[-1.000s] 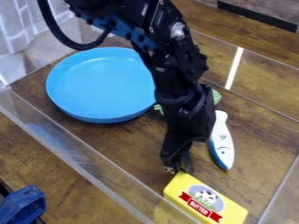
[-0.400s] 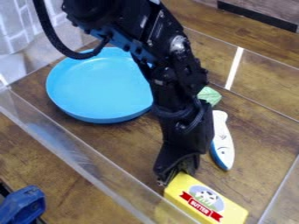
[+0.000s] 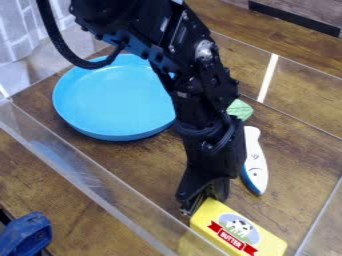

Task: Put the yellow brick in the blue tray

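Observation:
The yellow brick (image 3: 238, 230) lies flat on the wooden table at the front right, its red banner label and round picture facing up. The black arm reaches down from the top left, and my gripper (image 3: 201, 200) stands upright over the brick's far-left end. Its two fingertips come down on either side of that corner and are closed against it. The brick rests on the table. The blue tray (image 3: 94, 100), a wide round shallow dish, sits at the back left with nothing in it, about an arm's width from the brick.
A white fish-shaped toy (image 3: 251, 160) lies just right of the arm, close to the brick's far side. A green ribbed toy (image 3: 239, 108) peeks out behind the arm. Clear plastic walls (image 3: 80, 170) fence the work area. A blue object (image 3: 24, 238) sits outside at bottom left.
The gripper came down and a little towards the front onto the brick's far-left end, and its fingers closed there. The brick shifted slightly towards the front right; the tray and toys stayed where they were.

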Motion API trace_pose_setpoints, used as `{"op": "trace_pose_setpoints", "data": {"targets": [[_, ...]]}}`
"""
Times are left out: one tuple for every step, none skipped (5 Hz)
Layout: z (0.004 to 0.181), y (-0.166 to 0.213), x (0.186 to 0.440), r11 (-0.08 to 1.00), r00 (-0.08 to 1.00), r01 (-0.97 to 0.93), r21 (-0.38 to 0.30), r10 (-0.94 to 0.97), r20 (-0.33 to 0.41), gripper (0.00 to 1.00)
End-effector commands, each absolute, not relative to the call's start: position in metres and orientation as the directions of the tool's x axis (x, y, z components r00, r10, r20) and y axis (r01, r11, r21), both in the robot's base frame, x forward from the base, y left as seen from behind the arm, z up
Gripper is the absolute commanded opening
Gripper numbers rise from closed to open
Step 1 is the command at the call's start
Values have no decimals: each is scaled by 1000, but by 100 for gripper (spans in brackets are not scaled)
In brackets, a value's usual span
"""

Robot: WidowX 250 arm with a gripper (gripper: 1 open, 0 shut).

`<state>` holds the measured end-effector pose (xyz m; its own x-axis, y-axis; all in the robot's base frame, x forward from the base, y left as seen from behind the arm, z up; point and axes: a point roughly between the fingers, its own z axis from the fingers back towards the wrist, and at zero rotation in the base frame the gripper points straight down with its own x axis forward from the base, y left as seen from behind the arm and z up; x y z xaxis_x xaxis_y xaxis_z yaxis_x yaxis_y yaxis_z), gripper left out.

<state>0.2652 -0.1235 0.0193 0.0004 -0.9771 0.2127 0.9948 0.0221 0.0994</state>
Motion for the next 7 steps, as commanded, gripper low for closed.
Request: {"op": "trace_pose_setpoints", "data": {"targets": [[10,-125,240,-83,-78,996,-17,-978,194,0],[12,-129,240,-61,-54,998,-31,-978,201,0],[14,-133,240,-39,-29,998,-46,-978,207,0],[19,-126,242,-44,-29,997,-63,-977,213,0],[26,-119,244,-46,-27,996,-82,-975,219,0],[32,-111,248,-54,-31,994,-100,-974,223,100],[36,-108,260,-105,-79,988,-115,-974,213,0]]}}
